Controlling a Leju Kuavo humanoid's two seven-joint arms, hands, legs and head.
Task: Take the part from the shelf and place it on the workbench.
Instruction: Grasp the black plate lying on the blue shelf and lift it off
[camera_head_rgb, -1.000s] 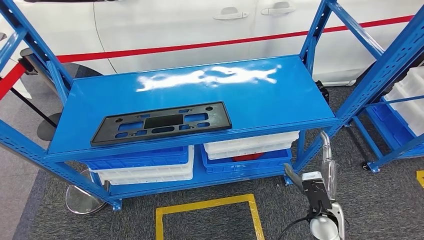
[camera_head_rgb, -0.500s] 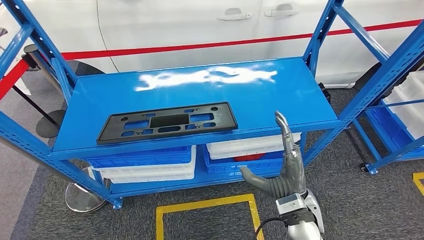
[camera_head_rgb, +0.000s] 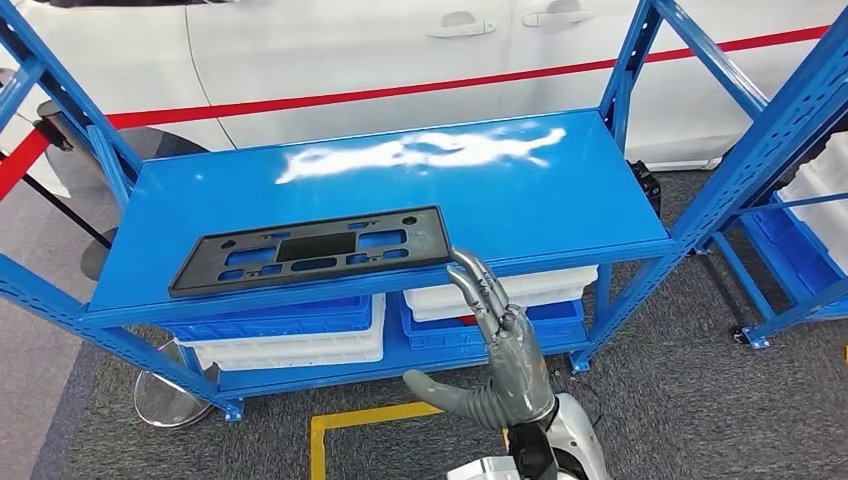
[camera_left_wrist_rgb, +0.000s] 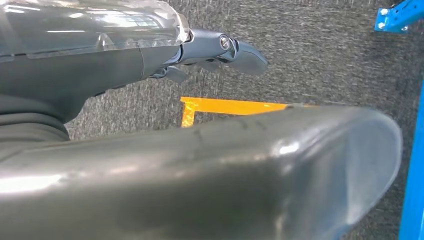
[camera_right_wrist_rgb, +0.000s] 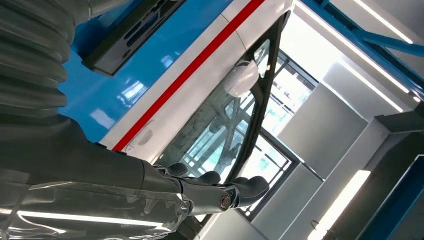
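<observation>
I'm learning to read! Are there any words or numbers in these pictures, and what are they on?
None: no words, numbers or labels can be read.
The black part on the blue shelf has only cut-out holes.
The white car has only a red barrier belt in front of it.
The right hand bears no writing.

Right hand (camera_head_rgb: 500, 355): wrist cut off by the head view's lower edge; fingertips overlap the shelf (camera_head_rgb: 560, 215) front edge beside the part (camera_head_rgb: 310, 250), contact cannot be told. Part cropped at the right wrist view's top edge. Left hand (camera_left_wrist_rgb: 210, 50): thumb and index finger plainly visible.
</observation>
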